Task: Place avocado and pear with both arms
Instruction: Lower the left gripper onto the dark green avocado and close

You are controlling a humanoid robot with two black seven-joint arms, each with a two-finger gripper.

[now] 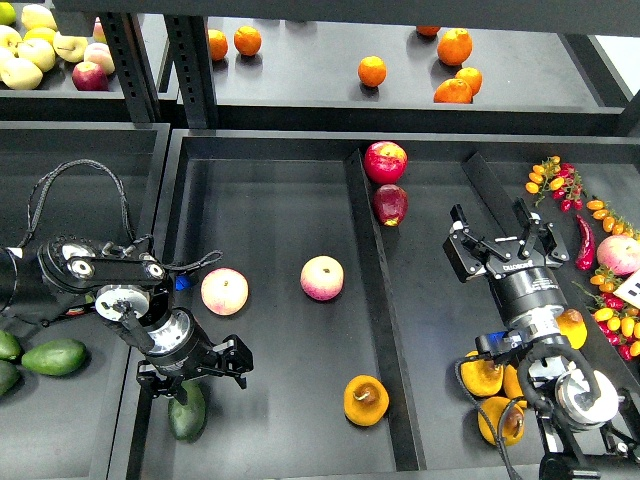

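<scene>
The dark green avocado [188, 411] lies on the floor of the middle tray [270, 220], near its front left corner. My left gripper [190, 372] hangs just above the avocado's upper end, jaws spread wide and holding nothing. The orange-yellow pear [366, 400] sits on the same tray floor at the front right, beside the divider, with its brown dimple facing up. My right gripper [494, 228] is open and empty over the right tray, far behind the pear.
Two pink-yellow peaches [224, 291] [322, 278] lie mid-tray. Two red apples [385, 161] sit at the divider [372, 290]. Lighter green avocados [53, 357] lie in the left tray. More pears [482, 375], cherry tomatoes [612, 300] and a chili fill the right tray. Oranges [372, 70] sit on the back shelf.
</scene>
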